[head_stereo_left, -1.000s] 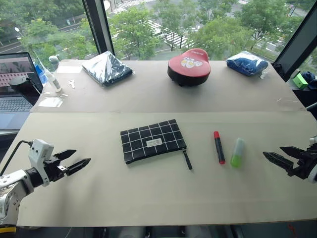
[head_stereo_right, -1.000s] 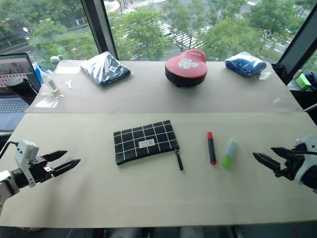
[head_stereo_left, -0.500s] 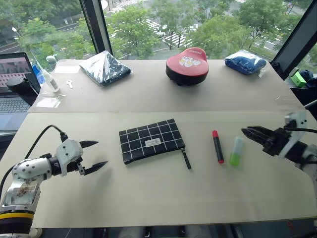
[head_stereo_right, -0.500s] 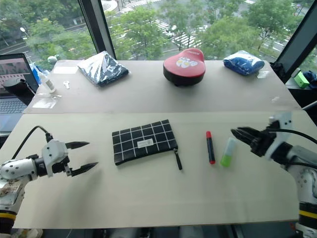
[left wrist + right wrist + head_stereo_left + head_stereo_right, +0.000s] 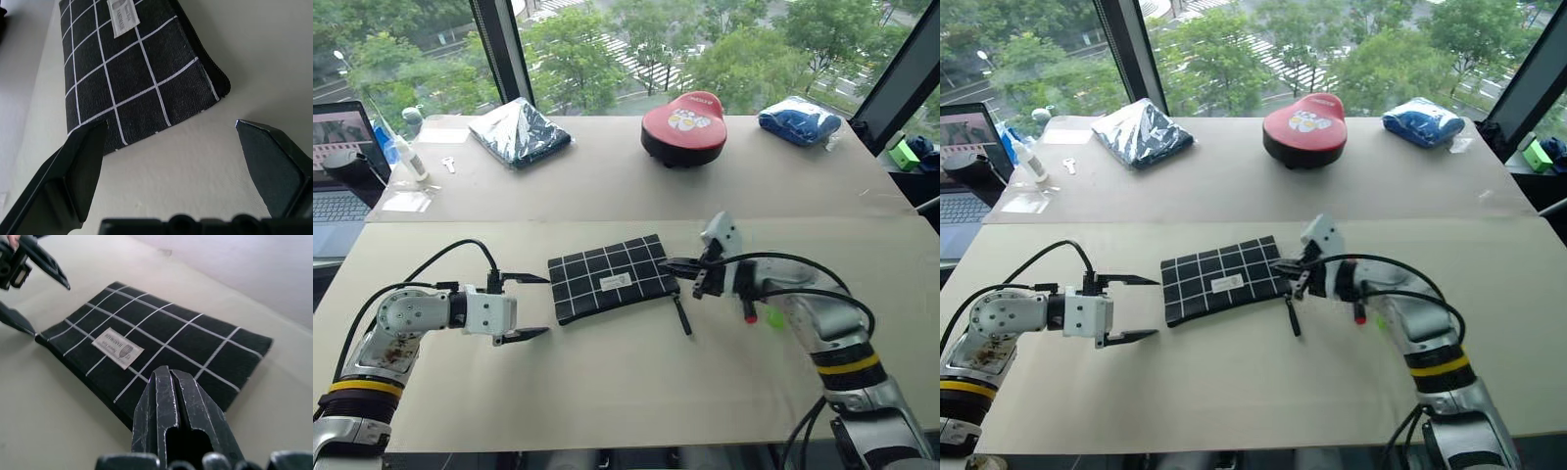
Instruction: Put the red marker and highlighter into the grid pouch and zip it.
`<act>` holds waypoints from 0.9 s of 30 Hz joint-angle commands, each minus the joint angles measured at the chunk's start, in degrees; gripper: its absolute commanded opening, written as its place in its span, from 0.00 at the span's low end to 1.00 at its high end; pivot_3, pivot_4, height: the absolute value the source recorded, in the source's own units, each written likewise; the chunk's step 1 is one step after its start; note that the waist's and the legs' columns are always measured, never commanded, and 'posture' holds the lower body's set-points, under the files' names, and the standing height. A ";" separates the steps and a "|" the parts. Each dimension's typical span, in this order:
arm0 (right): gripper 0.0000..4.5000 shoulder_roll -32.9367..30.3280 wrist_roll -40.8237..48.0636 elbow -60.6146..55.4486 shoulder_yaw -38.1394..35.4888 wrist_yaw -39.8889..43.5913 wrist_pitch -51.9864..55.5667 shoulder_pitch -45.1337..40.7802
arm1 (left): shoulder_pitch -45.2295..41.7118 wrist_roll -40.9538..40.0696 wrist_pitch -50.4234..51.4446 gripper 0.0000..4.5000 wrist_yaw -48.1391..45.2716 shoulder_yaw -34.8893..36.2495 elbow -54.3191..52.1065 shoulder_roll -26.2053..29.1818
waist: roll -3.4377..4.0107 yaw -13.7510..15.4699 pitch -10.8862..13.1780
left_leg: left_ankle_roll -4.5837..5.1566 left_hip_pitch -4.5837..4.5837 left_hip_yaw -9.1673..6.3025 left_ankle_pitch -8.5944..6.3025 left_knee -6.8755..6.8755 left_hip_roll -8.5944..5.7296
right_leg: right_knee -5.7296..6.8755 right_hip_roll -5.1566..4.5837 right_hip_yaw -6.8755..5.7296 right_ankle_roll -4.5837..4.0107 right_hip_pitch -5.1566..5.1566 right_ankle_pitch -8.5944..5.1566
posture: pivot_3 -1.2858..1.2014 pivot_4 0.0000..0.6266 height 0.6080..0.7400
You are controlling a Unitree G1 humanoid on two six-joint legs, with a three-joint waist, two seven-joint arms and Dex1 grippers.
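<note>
We see the grid pouch lying flat mid-table, label up, its zipper pull strap trailing off the near right corner onto the table.

L gripper sits just left of the pouch, fingers spread wide — one tip near the pouch's far-left corner, the other nearer us; in the left wrist view the pouch's short edge lies between the two fingers, not touched.

R gripper hovers at the pouch's right end, above the middle of its right edge w/ fingers pressed together, nothing between them; right wrist view shows the closed tips over the pouch's edge. Can't tell if they touch the fabric.

Red marker & highlighter lie on the table right of the pouch, mostly hidden behind the right forearm — only a red end and a bit of green show.

Far side of table: red case, dark cloth in clear plastic, blue bundle. Laptop at far left.
</note>
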 commanded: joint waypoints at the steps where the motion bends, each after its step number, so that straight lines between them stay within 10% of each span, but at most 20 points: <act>1: 0.01 0.06 -6.16 4.35 2.35 -0.74 -4.55 -2.62 | -1.52 2.83 -5.60 1.00 1.97 -1.27 3.28 0.34 | 0.00 0.08 0.00 | 0.00 0.00 0.00 0.00 0.03 -0.02 | 0.04 0.00 0.00 0.00 0.01 0.00 | 0.52 0.24 1.00; 27: 0.01 -0.81 -12.13 3.08 4.02 2.40 -1.38 -0.54 | -11.95 10.86 -16.67 1.00 11.48 -9.89 14.68 -7.42 | -0.04 0.36 -0.03 | 0.13 0.44 0.08 -0.05 0.15 -0.07 | 0.48 -0.01 0.00 0.05 0.30 -0.03 | 0.52 0.24 1.00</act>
